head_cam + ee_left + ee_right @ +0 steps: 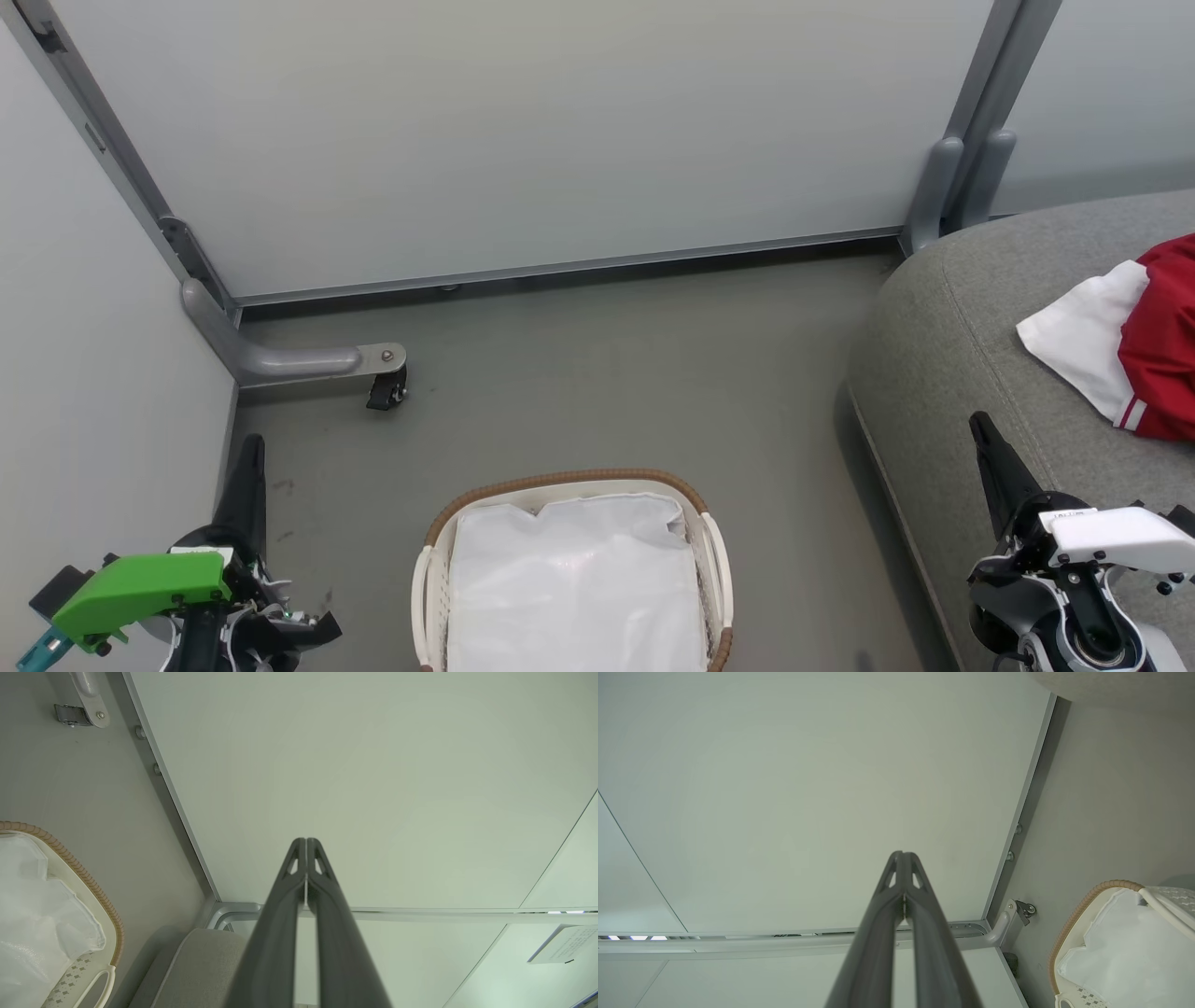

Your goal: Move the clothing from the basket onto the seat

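Note:
The red and white clothing [1134, 347] lies on the grey seat [971, 373] at the right edge of the head view. The white basket [425, 597] with its brown rim stands on the floor at bottom centre, holding only its white liner [574, 588]. My left gripper [250, 453] is at the lower left, left of the basket, shut with nothing in it; its fingers [306, 847] touch at the tips. My right gripper [980, 429] is over the seat's front edge, below and left of the clothing, also shut and empty [902, 858].
Pale partition panels [523, 131] stand behind and to the left on grey metal frames. A frame foot with a black caster [385, 387] juts onto the grey floor [635, 373] left of centre. Open floor lies between basket, panels and seat.

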`<state>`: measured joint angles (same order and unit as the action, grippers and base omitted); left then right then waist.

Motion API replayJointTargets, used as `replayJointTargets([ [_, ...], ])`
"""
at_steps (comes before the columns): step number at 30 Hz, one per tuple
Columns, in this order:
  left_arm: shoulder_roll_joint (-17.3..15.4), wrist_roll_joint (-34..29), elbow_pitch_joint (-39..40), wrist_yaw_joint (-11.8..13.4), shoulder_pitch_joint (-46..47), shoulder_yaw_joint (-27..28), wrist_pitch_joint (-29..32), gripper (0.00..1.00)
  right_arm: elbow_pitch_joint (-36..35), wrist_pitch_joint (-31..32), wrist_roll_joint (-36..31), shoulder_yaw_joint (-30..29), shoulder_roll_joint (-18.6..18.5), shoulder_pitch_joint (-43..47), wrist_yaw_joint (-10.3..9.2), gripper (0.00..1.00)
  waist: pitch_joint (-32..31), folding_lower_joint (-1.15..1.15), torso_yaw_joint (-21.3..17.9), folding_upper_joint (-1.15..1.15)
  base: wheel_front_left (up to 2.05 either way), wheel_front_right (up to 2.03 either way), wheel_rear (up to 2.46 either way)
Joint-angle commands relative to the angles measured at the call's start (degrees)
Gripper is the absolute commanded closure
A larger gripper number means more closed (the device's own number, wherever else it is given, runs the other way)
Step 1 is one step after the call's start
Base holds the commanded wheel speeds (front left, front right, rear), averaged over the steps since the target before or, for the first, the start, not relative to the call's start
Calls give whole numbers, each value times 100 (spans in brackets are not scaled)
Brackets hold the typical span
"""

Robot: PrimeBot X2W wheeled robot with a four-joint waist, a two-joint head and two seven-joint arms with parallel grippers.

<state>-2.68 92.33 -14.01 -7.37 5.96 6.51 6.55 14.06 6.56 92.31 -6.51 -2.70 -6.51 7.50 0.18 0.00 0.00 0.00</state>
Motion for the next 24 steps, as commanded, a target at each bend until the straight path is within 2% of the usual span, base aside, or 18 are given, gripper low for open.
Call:
replayJointTargets([
  [1,-38,17,8,-22,56,12,18,100,-22,17,19,-10,-34,59,-2,100,0,0,0,0,0,0,0],
  [24,-38,17,8,-22,56,11,17,100,-21,17,20,-10,-34,59,-2,100,0,0,0,0,0,0,0],
])
